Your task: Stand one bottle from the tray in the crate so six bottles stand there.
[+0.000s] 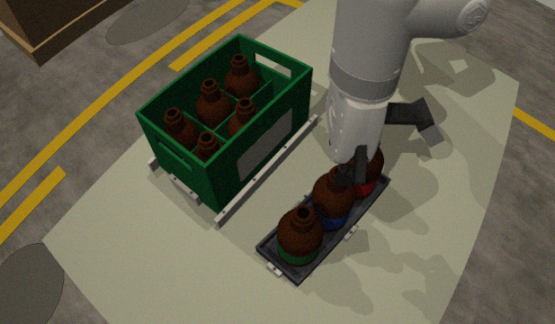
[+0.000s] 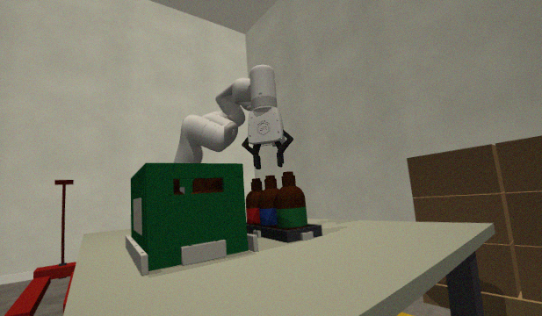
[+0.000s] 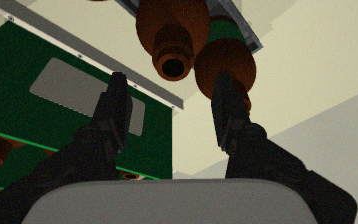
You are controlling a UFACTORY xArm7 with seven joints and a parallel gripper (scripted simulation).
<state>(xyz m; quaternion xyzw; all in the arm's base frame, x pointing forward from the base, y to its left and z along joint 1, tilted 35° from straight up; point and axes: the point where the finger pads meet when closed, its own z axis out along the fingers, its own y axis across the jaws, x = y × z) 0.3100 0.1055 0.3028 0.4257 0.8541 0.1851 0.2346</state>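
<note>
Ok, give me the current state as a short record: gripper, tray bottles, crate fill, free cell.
gripper: open, holding nothing, above the tray bottles' necks
tray: three upright bottles, banded red, blue, green
nearest to gripper: blue-banded bottle, neck just ahead of the fingers in the wrist view
crate: five bottles standing
free cell: the one nearest the tray, at the far end
</note>
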